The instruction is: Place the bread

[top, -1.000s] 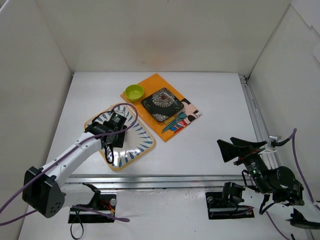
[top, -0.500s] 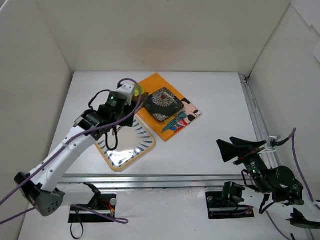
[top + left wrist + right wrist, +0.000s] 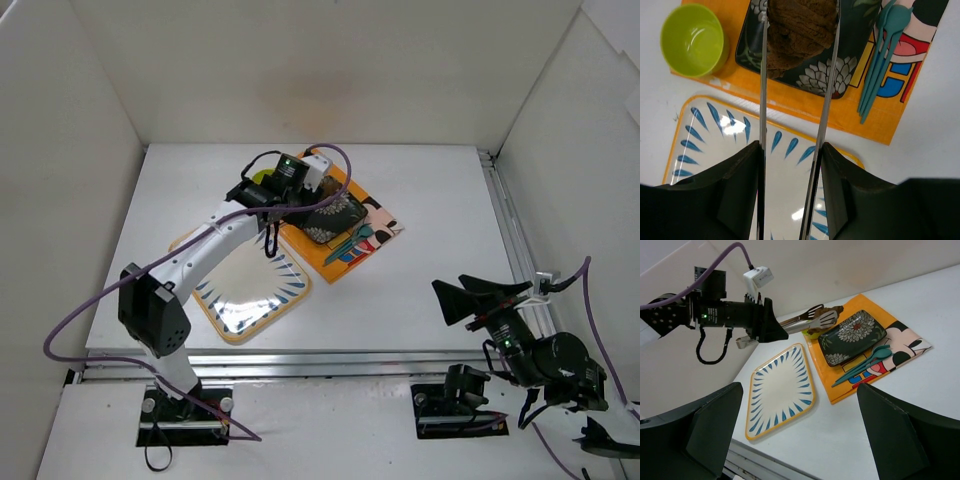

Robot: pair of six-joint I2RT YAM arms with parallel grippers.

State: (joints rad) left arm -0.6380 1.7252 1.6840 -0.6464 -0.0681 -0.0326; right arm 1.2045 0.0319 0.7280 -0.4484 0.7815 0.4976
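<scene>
My left gripper is shut on a pair of metal tongs. The tongs pinch the bread, a dark-brown lumpy piece, at their tips. The bread hangs over the near-left part of the dark floral plate. In the right wrist view the tongs and the bread are above that plate. In the top view the left gripper is over the plate's left edge. My right gripper is open and empty, far off at the front right.
A lime-green bowl stands on the orange placemat left of the dark plate. Teal utensils lie on the mat's right side. A white plate with blue marks and a yellow rim lies nearer, beside the mat.
My left arm has swung from over the blue-marked plate back and to the right, carrying the tongs to the dark floral plate. The right arm has not moved.
</scene>
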